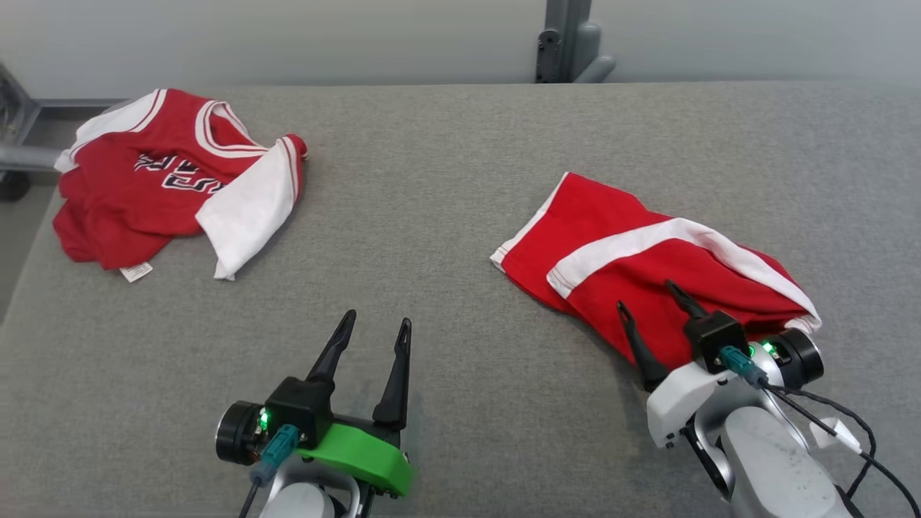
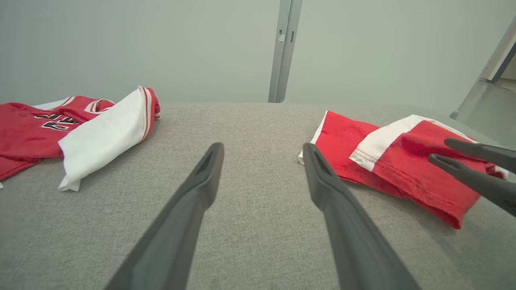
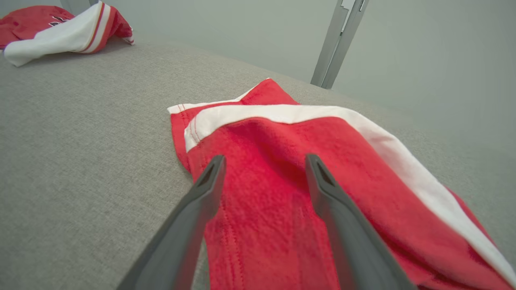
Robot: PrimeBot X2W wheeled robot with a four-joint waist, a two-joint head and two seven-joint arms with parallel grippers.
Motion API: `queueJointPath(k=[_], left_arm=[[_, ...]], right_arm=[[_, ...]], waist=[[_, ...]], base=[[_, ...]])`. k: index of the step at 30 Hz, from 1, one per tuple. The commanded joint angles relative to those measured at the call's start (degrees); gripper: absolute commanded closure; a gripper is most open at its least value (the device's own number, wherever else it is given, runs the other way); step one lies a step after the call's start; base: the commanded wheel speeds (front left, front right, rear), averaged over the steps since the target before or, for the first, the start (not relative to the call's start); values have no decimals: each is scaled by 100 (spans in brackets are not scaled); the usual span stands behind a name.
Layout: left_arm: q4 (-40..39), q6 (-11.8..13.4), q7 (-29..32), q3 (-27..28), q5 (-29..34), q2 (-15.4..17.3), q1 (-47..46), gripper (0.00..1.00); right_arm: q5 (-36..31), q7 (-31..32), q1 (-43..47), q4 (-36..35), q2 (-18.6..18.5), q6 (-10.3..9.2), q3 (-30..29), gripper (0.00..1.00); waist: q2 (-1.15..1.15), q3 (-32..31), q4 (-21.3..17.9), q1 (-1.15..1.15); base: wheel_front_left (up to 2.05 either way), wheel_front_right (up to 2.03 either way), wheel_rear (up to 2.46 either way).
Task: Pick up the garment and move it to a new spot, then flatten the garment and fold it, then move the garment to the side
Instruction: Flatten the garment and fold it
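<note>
**Layout, left to right.** A red and white jersey lay crumpled at the far left of the grey table. The left gripper hovered over bare surface near the front edge, with its jaws apart and empty. It was well apart from both garments. The red garment with a white stripe, judged to be the work item, lay right of centre. The right gripper was above the near end of this garment, with its jaws spread and nothing between them. Contact between its fingers and the cloth could not be confirmed.

**Hazards.**
- The garment lay in at least two layers. If the jaws closed on the upper layer alone, the layers would probably peel apart on lifting.
- A lift by the right gripper alone would probably let the free end hang and bunch, because the left gripper was too far away to support it.
- A deep approach could drive the fingertips into the table covering and drag the cloth.

**Orientation.** In the head view, the long axis of the garment ran diagonally from far-left to near-right, and the white stripe followed that axis. The flat hemmed end pointed toward the far centre of the table. The opposite end lay bunched just beside the right wrist.
</note>
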Motion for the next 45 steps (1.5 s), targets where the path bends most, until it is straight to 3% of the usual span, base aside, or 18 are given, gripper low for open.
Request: queueJointPath(k=[1,7,8,9,10,12,13,14,24,34,36,39,45], left_arm=[[-14,7,2,16,18,19,-29,0],[-103,54,2,166,37,18,178,0],[-115,61,2,208,39,18,208,0],[-131,69,1,251,45,18,249,0],[-146,67,2,295,46,18,291,0],[-166,64,2,368,73,18,376,0],[-176,63,2,411,78,18,413,0],[-188,53,2,444,89,18,442,0],[-253,33,2,574,125,17,591,0],[-240,33,2,598,137,17,575,0],[-234,30,2,606,137,17,567,0],[-240,20,2,641,130,17,516,0],[-262,21,2,661,108,17,439,0]], right_arm=[[-41,-20,-60,51,-3,-9,-4,0],[-159,-20,-451,1061,7,-10,-111,0],[-181,-20,-477,1190,-3,-10,-151,8],[-206,-20,-496,1288,0,-10,-177,24],[-217,-20,-512,1365,5,-10,-207,51],[-254,-20,-529,1510,-1,-10,-267,69],[-267,-20,-551,1543,7,-10,-295,88],[-269,-20,-567,1527,22,-10,-337,100],[-155,-21,-448,426,167,-9,-382,100],[461,-20,-293,-1208,342,-9,662,100],[630,-20,-223,-1155,354,-9,928,100],[950,-20,-109,-532,367,-9,1376,100],[1066,-20,-163,242,385,-9,1324,100]], waist=[[57,14,278,0],[57,-20,873,0],[57,-31,943,0],[57,-42,1001,0],[57,-53,1054,0],[57,-74,1126,0],[57,-77,1143,0],[57,-84,1156,0],[57,-118,1038,0],[57,-128,965,0],[57,-136,979,0],[57,-89,1032,0],[57,32,1066,0]], base=[[0,0,0],[0,0,0],[0,0,0],[0,0,0],[0,0,0],[0,0,0],[0,0,0],[0,0,0],[0,0,0],[0,0,0],[0,0,0],[0,0,0],[0,0,0]])
